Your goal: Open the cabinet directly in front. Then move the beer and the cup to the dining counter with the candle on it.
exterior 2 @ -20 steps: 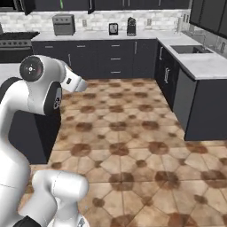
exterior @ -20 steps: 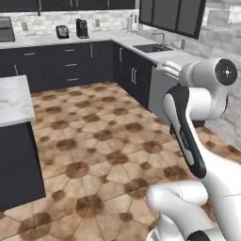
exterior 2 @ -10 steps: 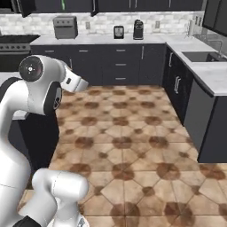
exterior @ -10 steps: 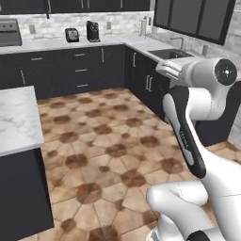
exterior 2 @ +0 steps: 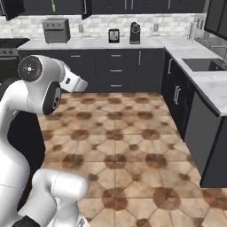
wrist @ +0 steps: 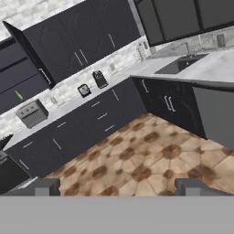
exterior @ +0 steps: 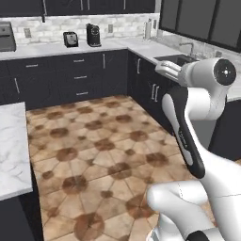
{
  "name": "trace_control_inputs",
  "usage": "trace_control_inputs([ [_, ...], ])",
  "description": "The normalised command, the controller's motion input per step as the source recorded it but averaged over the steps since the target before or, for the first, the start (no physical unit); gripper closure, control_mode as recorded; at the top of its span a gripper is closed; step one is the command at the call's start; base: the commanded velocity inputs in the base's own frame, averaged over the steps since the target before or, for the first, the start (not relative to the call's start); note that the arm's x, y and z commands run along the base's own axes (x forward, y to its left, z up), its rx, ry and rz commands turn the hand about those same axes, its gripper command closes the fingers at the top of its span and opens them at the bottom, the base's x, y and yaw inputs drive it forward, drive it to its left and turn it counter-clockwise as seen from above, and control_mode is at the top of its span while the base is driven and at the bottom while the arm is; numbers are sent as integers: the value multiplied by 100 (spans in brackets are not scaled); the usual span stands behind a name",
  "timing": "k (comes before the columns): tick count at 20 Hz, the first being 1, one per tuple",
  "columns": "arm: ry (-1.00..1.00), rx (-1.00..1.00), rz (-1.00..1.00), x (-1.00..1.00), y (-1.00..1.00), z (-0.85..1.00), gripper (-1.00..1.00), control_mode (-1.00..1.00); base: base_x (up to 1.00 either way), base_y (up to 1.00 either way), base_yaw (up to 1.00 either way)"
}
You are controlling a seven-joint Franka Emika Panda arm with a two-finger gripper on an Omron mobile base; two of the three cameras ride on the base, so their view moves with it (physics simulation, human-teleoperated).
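Gripper (wrist: pixel 117 187) spread wide, holding nothing; far left, cabinet (wrist: pixel 27 77) door ajar, green sliver inside hard to identify.

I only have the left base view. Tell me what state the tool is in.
Observer: In the hand view the tool is open, with nothing between its tips.
Operator: Report anything green.
Observer: A slim green item, too small to identify, sits inside the open upper cabinet, above the grey appliance.
Operator: Say what is left of that appliance.
Observer: The right base view shows what looks like a dark stove at the counter's left end.
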Motion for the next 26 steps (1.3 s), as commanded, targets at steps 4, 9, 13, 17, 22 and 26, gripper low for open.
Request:
trace_control_inputs([
  [4, 0, 0, 0, 0, 0, 0, -100, 100, 100, -30, 0],
  [9, 0, 0, 0, 0, 0, 0, -100, 100, 100, -16, 3],
  [13, 0, 0, 0, 0, 0, 0, -100, 100, 100, 0, 9],
  [17, 0, 0, 0, 0, 0, 0, -100, 100, 100, 0, 8],
  [22, 0, 0, 0, 0, 0, 0, -100, 100, 100, 0, 7],
  [26, 0, 0, 0, 0, 0, 0, -100, 100, 100, 0, 7],
])
